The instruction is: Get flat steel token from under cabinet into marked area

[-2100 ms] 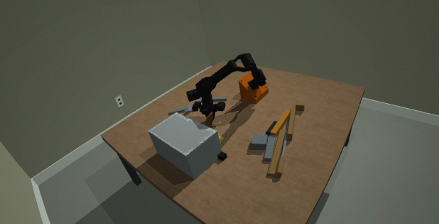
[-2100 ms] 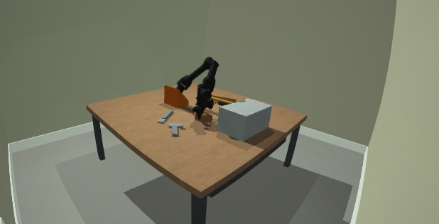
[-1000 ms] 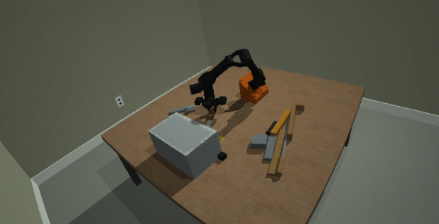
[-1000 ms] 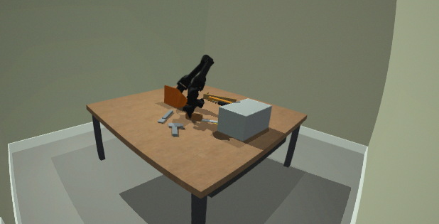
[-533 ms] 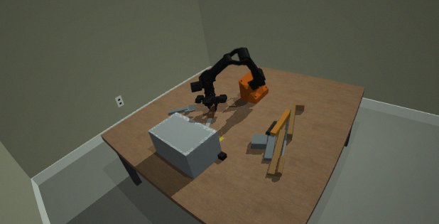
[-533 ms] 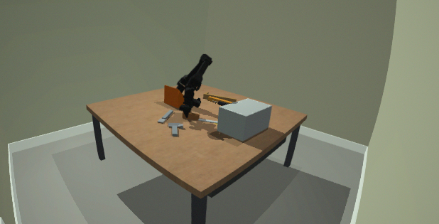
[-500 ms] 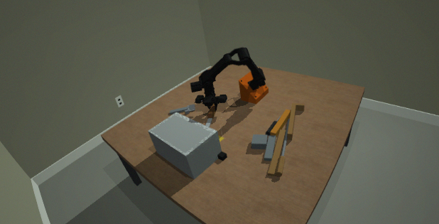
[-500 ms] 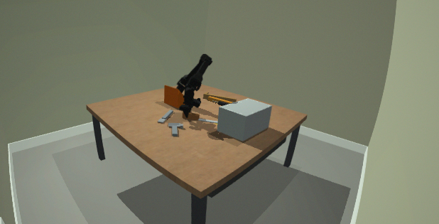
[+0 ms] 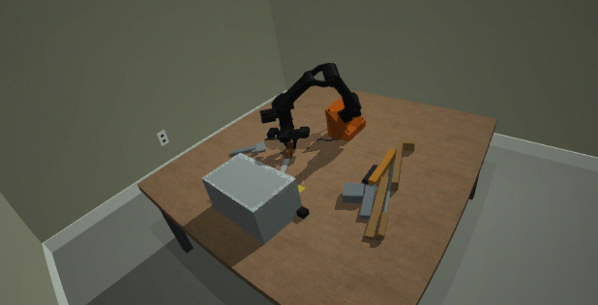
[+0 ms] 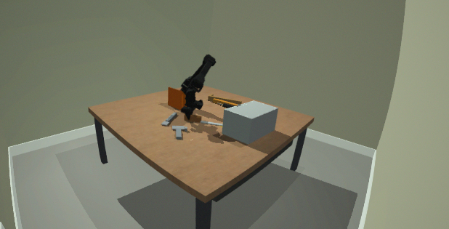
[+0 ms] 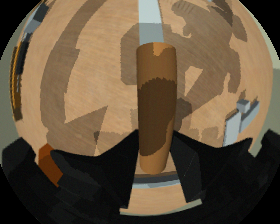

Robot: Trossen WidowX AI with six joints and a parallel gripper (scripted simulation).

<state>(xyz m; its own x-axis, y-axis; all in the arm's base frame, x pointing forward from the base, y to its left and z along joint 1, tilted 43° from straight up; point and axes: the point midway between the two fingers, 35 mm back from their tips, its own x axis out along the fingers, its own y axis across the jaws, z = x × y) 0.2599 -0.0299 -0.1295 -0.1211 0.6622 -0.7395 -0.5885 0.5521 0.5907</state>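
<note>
Single arm, working from the far side. Gripper [image 9: 291, 146] [image 10: 188, 115] [image 11: 152, 132] clenched on the brown handle [image 9: 289, 151] [image 10: 194, 118] [image 11: 157, 100] of a long tool, fingers on either side of it.

Key relation: handle and pale grey blade [image 9: 284, 166] [image 10: 211, 123] [image 11: 151, 15] share one long axis, running from the claw towards the cabinet [image 9: 249, 181] [image 10: 251, 121], which lies on the near side in the top view. Blade's far end not made out; cannot say whether it reaches beneath.

Steel token: not seen in any view. Under the cabinet or out in front, cannot tell. A yellow patch [image 9: 301, 189] [image 10: 220, 126], probably the marked area, shows partly beside the cabinet. The coming move likely depends on keeping the blade in line with the token and drawing along that axis; a skewed pull could leave it behind.

Materials: handle rounded, woody-looking; blade flat, narrow, smooth. Cabinet a boxy pale grey block, speckled along its top edges. Table [image 9: 435, 162] [image 10: 145, 129] [image 11: 101, 60] brown, fine-grained.
</note>
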